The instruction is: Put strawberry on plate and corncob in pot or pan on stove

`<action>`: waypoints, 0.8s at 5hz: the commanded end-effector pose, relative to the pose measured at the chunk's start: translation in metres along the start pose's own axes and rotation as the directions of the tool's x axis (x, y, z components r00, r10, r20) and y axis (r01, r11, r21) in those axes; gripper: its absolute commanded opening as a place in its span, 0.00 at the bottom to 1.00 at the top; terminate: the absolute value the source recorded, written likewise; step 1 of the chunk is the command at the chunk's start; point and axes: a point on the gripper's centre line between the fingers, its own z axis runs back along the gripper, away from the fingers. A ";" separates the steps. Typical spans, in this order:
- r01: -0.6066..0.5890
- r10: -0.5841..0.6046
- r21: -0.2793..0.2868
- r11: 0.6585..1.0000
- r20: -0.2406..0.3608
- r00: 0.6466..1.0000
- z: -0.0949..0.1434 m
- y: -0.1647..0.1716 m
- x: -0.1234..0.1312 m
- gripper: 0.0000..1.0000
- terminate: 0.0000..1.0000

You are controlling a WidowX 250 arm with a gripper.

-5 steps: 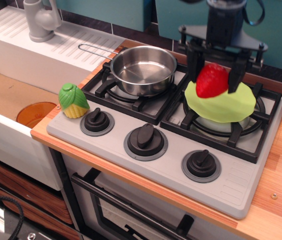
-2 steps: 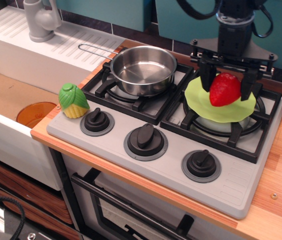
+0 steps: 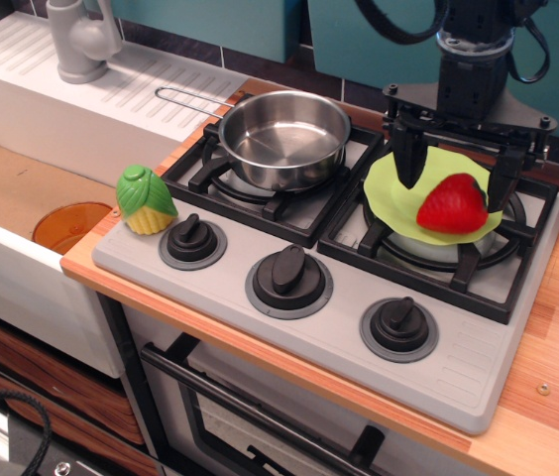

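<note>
The red strawberry [image 3: 451, 204] lies on the lime-green plate [image 3: 393, 193], which rests on the right burner grate of the grey stove [image 3: 468, 367]. My gripper [image 3: 455, 195] stands directly over the plate, open, with one finger on each side of the strawberry and gaps showing between them. The corncob [image 3: 145, 198], yellow with a green husk, stands on the stove's front left corner beside the left knob. The steel pan [image 3: 284, 139] sits empty on the left burner, its wire handle pointing back left.
An orange round dish [image 3: 69, 226] lies in the sink [image 3: 2, 188] at the left. A grey faucet [image 3: 79, 40] stands on the white drainboard behind. Three black knobs line the stove front. The wooden counter [image 3: 557, 327] runs along the right.
The gripper carried the strawberry right and down onto the plate, then opened its fingers. The strawberry now rests on the plate, released.
</note>
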 end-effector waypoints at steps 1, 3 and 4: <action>0.020 -0.020 0.000 1.000 0.008 1.000 0.051 0.005 0.005 1.00 0.00; 0.127 -0.124 0.053 0.990 -0.059 0.991 0.097 0.068 0.003 1.00 0.00; 0.127 -0.124 0.053 0.990 -0.059 0.991 0.097 0.068 0.003 1.00 0.00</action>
